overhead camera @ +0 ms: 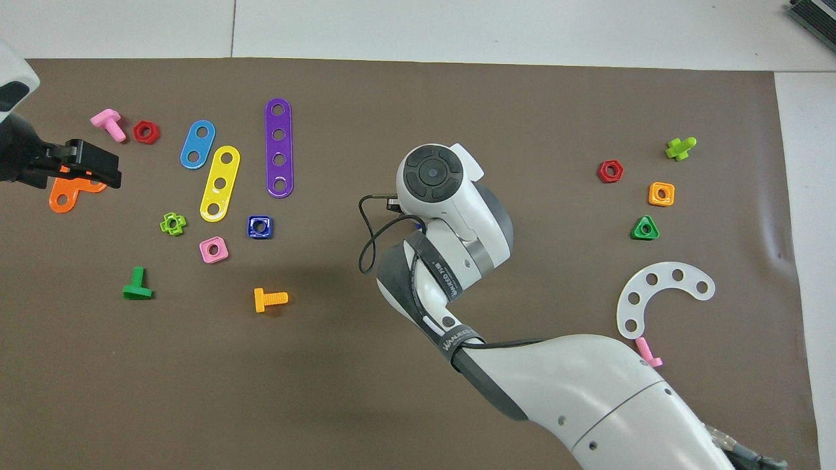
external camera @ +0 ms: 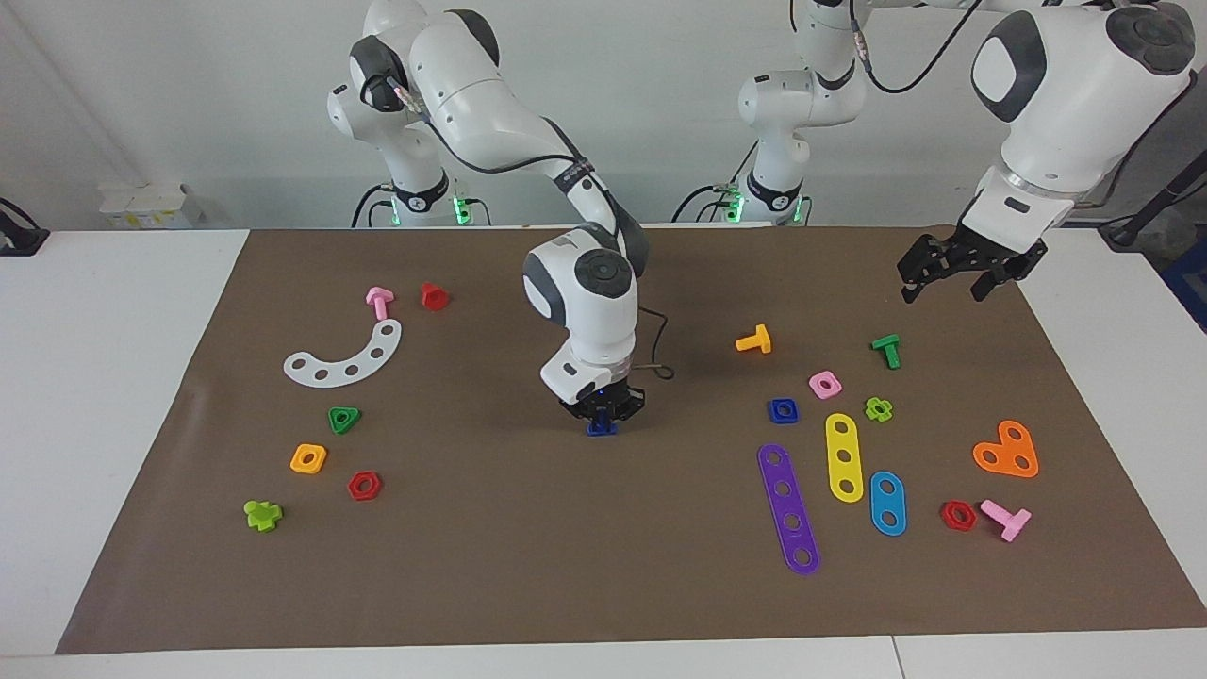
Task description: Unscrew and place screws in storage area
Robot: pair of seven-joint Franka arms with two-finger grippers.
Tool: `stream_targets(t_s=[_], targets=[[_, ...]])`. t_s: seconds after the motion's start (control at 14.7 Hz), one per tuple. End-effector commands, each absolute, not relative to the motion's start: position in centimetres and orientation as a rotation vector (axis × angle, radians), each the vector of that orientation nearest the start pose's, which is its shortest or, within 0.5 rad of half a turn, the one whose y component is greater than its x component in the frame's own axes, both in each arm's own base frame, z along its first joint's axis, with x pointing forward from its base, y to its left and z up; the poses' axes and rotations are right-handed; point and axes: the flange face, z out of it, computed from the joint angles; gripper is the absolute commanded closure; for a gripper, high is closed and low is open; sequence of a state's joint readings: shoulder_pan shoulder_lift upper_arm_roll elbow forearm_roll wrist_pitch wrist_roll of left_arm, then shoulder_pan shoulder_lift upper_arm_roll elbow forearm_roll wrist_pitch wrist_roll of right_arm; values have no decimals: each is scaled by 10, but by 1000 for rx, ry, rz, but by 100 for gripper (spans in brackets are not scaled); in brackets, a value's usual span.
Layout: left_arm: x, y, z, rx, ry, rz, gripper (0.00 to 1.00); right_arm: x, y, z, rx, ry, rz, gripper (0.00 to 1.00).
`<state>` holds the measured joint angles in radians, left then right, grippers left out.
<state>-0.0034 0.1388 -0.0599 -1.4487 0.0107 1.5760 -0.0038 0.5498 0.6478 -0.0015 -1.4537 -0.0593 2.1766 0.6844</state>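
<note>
Brown mat on white table. Right gripper down at mat centre, clamped on blue bolt. Blue square nut flat beside purple strip. Left gripper spread apart, waiting above orange plate.
</note>
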Motion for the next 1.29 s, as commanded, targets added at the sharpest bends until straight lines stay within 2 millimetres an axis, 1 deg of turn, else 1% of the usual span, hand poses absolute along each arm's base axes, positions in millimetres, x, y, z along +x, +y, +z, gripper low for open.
stream_targets(t_s=[0.0, 0.07, 0.14, 0.2, 0.27, 0.34, 0.41, 0.48, 0.54, 0.61, 0.75, 0.82, 0.88, 0.95, 1.02, 1.22], targets=[[587, -29, 604, -3138, 87, 0, 0, 623, 368, 330, -3110, 148, -169, 100], [587, -29, 604, -3138, 87, 0, 0, 626, 359, 348, -3105, 167, -187, 100], [587, -30, 604, -3138, 89, 0, 0, 630, 341, 367, -3101, 189, -199, 100], [587, -30, 604, -3138, 87, 0, 0, 636, 314, 393, -3096, 200, -221, 100], [587, -30, 604, -3138, 89, 0, 0, 641, 278, 411, -3101, 213, -222, 100], [587, -30, 604, -3138, 87, 0, 0, 642, 239, 420, -3111, 203, -216, 100], [587, -29, 604, -3138, 87, 0, 0, 637, 198, 424, -3127, 159, -202, 100], [587, -29, 604, -3138, 87, 0, 0, 634, 164, 429, -3121, 110, -187, 100], [587, -29, 604, -3138, 87, 0, 0, 631, 138, 430, -3111, 76, -163, 100], [587, -30, 604, -3138, 89, 0, 0, 627, 113, 421, -3118, 34, -133, 100], [587, -30, 604, -3138, 89, 0, 0, 617, 67, 400, -3123, -4, -137, 100], [587, -30, 604, -3138, 89, 0, 0, 607, 41, 386, -3123, -25, -155, 100], [587, -30, 604, -3138, 89, 0, 0, 597, 25, 371, -3112, -32, -173, 100], [587, -30, 604, -3138, 87, 0, 0, 591, 19, 358, -3087, -19, -170, 100], [587, -30, 604, -3138, 89, 0, 0, 586, 18, 348, -3066, 7, -156, 100], [587, -29, 604, -3138, 87, 0, 0, 581, 17, 334, -3062, 16, -158, 100]])
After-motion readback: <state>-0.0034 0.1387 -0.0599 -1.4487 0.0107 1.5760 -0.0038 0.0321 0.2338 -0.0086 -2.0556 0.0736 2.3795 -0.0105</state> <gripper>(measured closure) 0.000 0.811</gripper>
